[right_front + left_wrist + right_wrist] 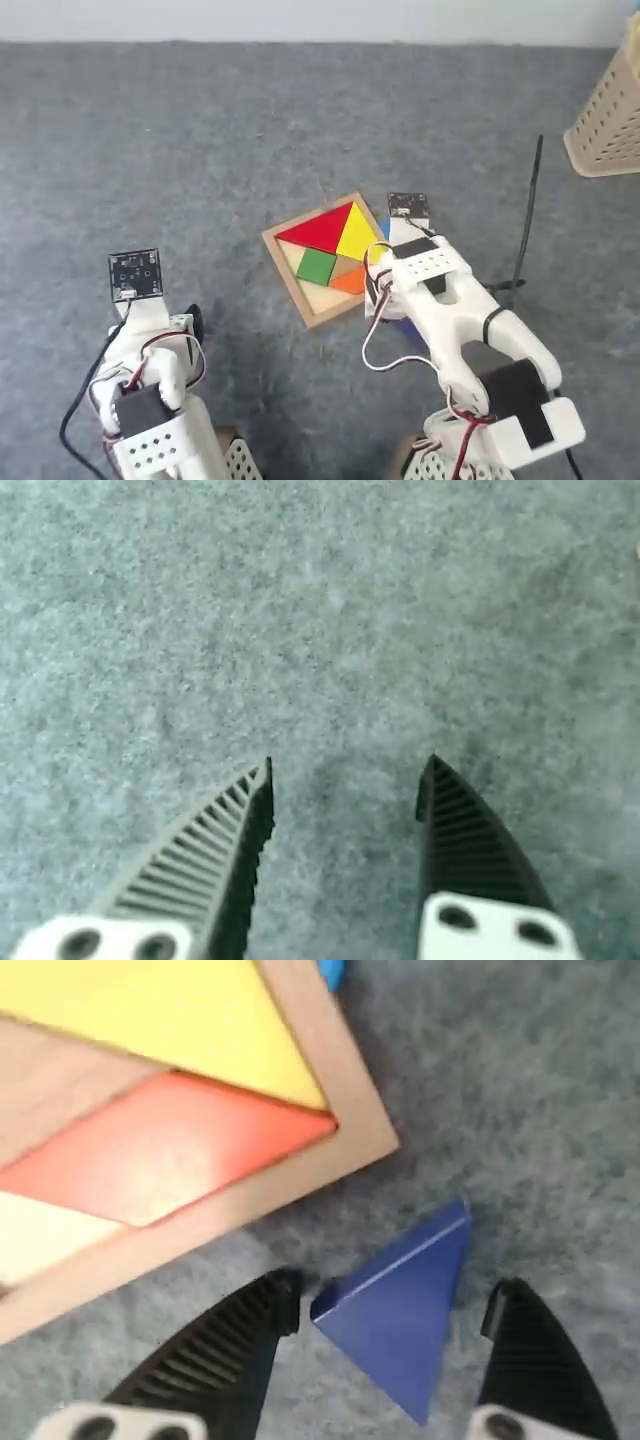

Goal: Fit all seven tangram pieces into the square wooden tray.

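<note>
Grey felt-like tabletop all round, wicker basket at upper right of the high view. Biggest risk as we judge it: the dark blue triangle lies flat on the nap. W/ so little edge to bite, the fingers could ride over it or, closing on slanted sides, squirt it out sideways. Right gripper hangs low over it, jaws wide, one each side, nothing held. One finger is near the tray rim, so a sloppy close could prob nudge the tray & jolt the pcs inside.

Tray sits centre of the high view, turned like a diamond: red piece & yellow piece toward the top, green square mid, orange piece by the lower right edge. We can't tell which pale patches are bare wood vs pale pcs. The triangle is just outside that lower right edge; a light blue piece peeks beside the rim too. Left gripper, lower left of the high view, is open over bare tabletop, well apart from the tray
</note>
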Robot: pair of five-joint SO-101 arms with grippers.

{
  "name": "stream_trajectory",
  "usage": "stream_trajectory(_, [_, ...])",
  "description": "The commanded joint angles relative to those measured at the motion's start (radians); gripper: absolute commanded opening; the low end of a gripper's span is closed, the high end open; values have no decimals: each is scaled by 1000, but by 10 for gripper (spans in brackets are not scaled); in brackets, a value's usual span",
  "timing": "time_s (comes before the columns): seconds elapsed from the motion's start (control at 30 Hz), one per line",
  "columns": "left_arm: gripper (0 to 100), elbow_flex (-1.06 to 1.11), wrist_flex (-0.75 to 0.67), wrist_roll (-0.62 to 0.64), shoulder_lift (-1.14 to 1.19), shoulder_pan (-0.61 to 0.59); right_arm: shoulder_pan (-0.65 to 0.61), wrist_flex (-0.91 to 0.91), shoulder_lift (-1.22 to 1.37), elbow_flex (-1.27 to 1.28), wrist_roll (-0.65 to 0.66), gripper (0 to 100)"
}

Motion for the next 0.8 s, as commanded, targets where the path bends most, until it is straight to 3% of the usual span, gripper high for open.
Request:
stream_trajectory(0.0, [225, -5, 3, 9, -11, 2, 18, -30, -12, -66, -17, 296])
stream_trajectory(0.17, [225, -5, 3, 9, -11, 2, 19, -25, -12, -35, -15, 210])
stream_trajectory(0.77, [225, -5, 3, 9, -11, 2, 16, 85, -12, -32, 163, 236])
